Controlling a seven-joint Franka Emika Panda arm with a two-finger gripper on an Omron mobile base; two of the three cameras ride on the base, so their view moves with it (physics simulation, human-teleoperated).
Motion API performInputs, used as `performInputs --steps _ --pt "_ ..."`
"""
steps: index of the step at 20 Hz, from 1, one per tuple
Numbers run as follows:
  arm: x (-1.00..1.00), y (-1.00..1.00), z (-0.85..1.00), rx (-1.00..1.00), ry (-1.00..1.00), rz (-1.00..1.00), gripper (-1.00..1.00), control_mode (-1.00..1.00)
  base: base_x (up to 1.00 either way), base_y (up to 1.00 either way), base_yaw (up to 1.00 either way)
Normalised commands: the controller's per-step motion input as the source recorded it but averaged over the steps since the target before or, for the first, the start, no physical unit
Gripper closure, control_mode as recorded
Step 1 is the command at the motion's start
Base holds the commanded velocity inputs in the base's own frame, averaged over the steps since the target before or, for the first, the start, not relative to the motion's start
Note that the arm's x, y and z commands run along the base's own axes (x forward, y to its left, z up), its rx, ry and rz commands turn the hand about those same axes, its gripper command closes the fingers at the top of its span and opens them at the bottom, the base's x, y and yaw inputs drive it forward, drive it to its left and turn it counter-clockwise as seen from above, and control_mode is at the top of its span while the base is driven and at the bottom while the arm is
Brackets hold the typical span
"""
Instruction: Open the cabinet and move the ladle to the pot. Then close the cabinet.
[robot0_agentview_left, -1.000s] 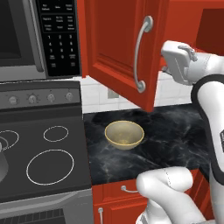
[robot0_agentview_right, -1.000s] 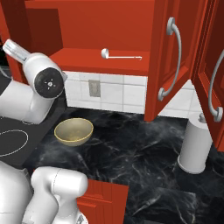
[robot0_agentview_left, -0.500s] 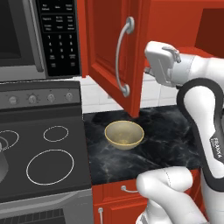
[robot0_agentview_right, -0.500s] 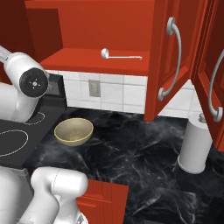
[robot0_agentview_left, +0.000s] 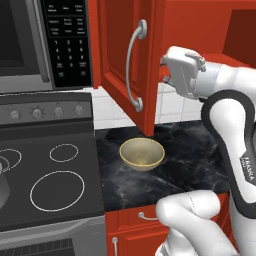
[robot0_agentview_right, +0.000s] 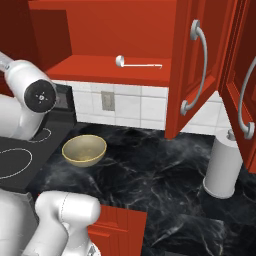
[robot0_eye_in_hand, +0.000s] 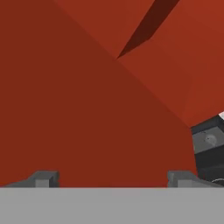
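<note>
Jaws spread wide and empty, the gripper (robot0_eye_in_hand: 113, 180) faces red panel just behind the left door (robot0_agentview_left: 125, 60) of the cabinet (robot0_agentview_right: 115, 35), both doors swung open, the ladle (robot0_agentview_right: 137, 63) lying on its shelf, a yellowish bowl (robot0_agentview_right: 84, 149) on the black counter (robot0_agentview_right: 160, 175) below.

Your arm (robot0_agentview_left: 235, 150) is glossy white with rounded, bulbous links; dark grey-black bands edge the joints. Small dark "FRANKA" lettering runs down 1 white link. In the right base view, 1 joint ends in a round black cap with a tiny pale mark at centre. The 2 fingertips (robot0_eye_in_hand: 43, 178) are small, blocky, dark grey.
</note>
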Motion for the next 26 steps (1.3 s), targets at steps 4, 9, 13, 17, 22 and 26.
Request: performInputs --steps 4,9,13,17,22,26 --pt "0.04 -0.69 0.18 -0.1 0.0 -0.16 -1.0 -1.0 0.0 0.0 0.0" --pt "0.24 -0.81 0.12 -0.14 0.0 -0.22 -1.0 -1.0 0.0 0.0 0.0" --pt "0.43 -0.69 0.02 -0.17 0.0 -0.2 -1.0 -1.0 0.0 0.0 0.0" --pt "0.64 -0.45 0.0 -0.18 0.0 -0.13 -1.0 -1.0 0.0 0.0 0.0" --pt "0.62 -0.31 0.0 -0.16 0.0 -0.02 -1.0 -1.0 0.0 0.0 0.0" --pt "0.52 -0.22 0.0 -0.16 0.0 0.0 -1.0 -1.0 0.0 0.0 0.0"
